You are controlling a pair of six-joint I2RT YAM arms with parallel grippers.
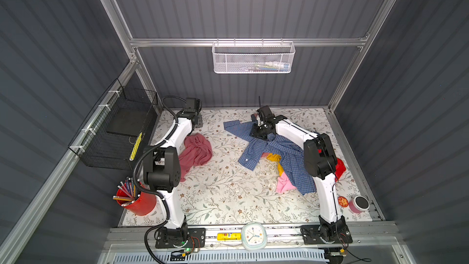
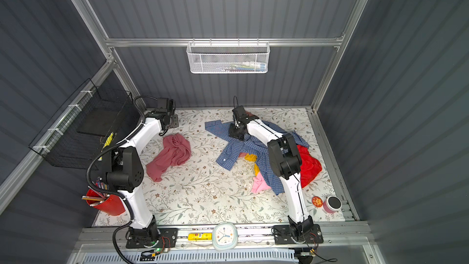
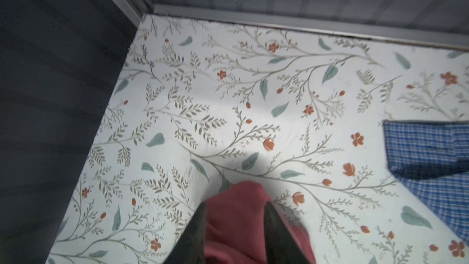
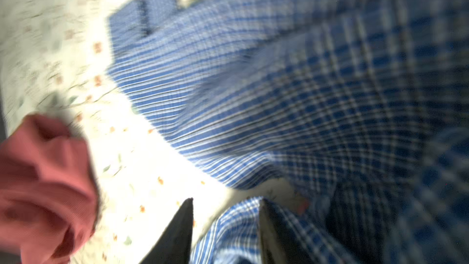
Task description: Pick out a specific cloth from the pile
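The cloth point(image 1: 195, 153) point(image 2: 172, 156), a plain dusty salmon-pink knit, lies crumpled at the left of the table, apart from the pile. In the left wrist view the left gripper point(image 3: 234, 204) is part open above the table, the cloth point(image 3: 236, 222) showing below in the gap between its dark fingers. The pile at the right is a blue checked shirt point(image 1: 279, 148) point(image 2: 253, 146) over yellow point(image 1: 275, 158), pale pink point(image 1: 284, 184) and red point(image 1: 340, 167) pieces. The right gripper point(image 4: 226, 200) point(image 1: 262, 137) stands open over the shirt's far part, with a loose shirt fold point(image 4: 236, 227) between its fingers.
A red cup of pencils point(image 1: 138, 200) stands at the front left. A black wire basket point(image 1: 119, 133) hangs on the left wall. A pink jar point(image 1: 359, 204) and a round lid point(image 1: 342, 201) sit at the front right. A clock point(image 1: 253, 236) rests on the front rail.
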